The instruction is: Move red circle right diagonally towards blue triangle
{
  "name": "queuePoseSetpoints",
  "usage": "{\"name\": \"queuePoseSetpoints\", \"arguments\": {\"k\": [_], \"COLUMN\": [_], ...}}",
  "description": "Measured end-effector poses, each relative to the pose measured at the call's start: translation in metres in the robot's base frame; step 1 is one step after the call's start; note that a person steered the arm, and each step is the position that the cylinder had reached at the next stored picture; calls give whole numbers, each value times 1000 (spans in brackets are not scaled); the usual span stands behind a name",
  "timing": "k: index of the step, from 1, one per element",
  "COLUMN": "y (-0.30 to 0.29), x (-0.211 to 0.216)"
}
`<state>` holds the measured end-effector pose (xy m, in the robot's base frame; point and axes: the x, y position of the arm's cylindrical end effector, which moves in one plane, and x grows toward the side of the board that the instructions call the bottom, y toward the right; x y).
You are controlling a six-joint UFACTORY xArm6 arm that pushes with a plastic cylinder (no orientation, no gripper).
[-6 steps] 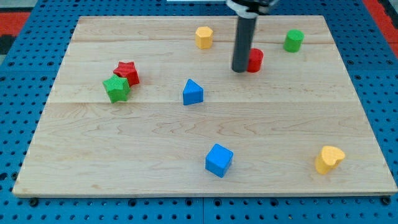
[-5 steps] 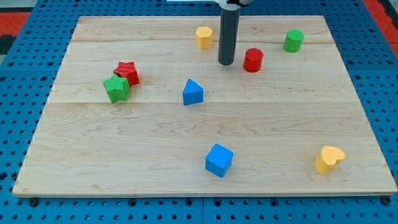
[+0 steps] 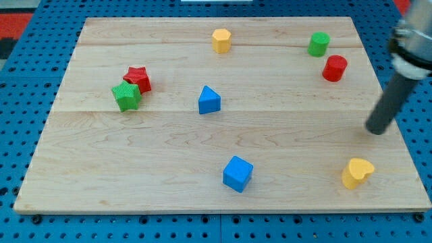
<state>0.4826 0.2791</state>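
Note:
The red circle (image 3: 334, 68) stands upright near the view's upper right, just below the green cylinder (image 3: 318, 44). The blue triangle (image 3: 208, 100) sits near the board's middle, far to the left of the red circle. My tip (image 3: 378, 130) is at the board's right edge, below and right of the red circle and apart from it, above the yellow heart (image 3: 357, 172).
A yellow hexagon (image 3: 221, 40) sits at the top centre. A red star (image 3: 138, 78) and a green star (image 3: 126, 96) touch at the left. A blue cube (image 3: 237, 173) lies at the bottom centre. The wooden board (image 3: 135, 169) lies on a blue pegboard.
The red circle now stands further right, near the green cylinder. My tip has swung from left of the red circle to the board's right edge, lower down.

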Motion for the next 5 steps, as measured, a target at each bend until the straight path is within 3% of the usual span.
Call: {"name": "queuePoseSetpoints", "arguments": {"k": [1, 2, 5], "y": [18, -16, -34], "x": [-32, -84, -134]}}
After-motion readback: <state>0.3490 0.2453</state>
